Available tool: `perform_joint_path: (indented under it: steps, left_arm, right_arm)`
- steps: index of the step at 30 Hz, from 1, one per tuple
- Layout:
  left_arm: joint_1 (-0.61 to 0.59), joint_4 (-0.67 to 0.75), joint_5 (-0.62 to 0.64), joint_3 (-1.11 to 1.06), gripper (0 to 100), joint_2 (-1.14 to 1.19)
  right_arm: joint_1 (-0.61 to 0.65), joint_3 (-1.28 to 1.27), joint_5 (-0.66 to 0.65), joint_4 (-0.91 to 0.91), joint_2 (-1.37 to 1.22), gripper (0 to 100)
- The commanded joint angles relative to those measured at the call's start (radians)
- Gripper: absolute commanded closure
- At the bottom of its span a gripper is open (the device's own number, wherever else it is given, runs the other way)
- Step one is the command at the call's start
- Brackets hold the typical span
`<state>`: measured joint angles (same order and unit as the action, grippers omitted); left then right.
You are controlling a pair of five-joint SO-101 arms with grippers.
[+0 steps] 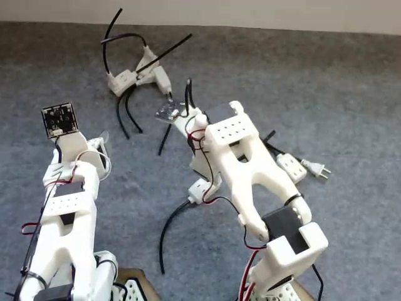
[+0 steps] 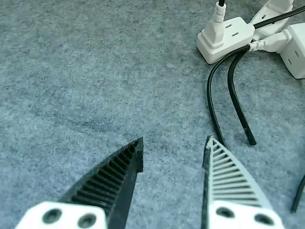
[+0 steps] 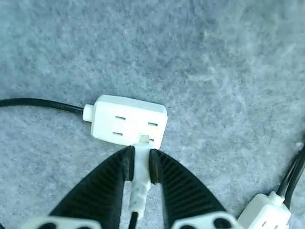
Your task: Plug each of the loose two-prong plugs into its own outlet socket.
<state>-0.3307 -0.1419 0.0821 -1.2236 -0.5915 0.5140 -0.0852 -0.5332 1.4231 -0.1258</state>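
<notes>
My right gripper (image 3: 140,155) is shut on a white two-prong plug (image 3: 140,183), whose front end touches the edge of a white outlet block (image 3: 128,121) lying on the grey carpet; the prongs are hidden. In the high view this gripper (image 1: 178,116) sits mid-table by that block (image 1: 168,111). My left gripper (image 2: 174,143) hovers open over bare carpet with nothing between its fingers, and in the high view it (image 1: 97,147) is at the left. A loose plug (image 1: 316,168) lies at the right beside another outlet block (image 1: 291,166).
Joined outlet blocks (image 1: 122,80) with a plug (image 2: 217,24) seated in one (image 2: 226,36) and black cords (image 2: 233,95) lie at the back. One more outlet block (image 1: 199,190) with a black cord rests under the right arm. A second block (image 3: 264,214) lies near the right gripper.
</notes>
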Motion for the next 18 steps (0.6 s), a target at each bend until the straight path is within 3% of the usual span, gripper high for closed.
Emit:
perform_joint_path:
  steps: [1,18]
  left_arm:
    - [-0.004,0.021,0.012,0.004,79,-0.015]
    - [-0.004,0.021,0.012,0.004,79,-0.015]
  right_arm:
    - [-0.010,0.028,0.038,-0.030,0.016,99.1]
    - [-0.008,0.027,0.041,-0.058,-0.073,99.1]
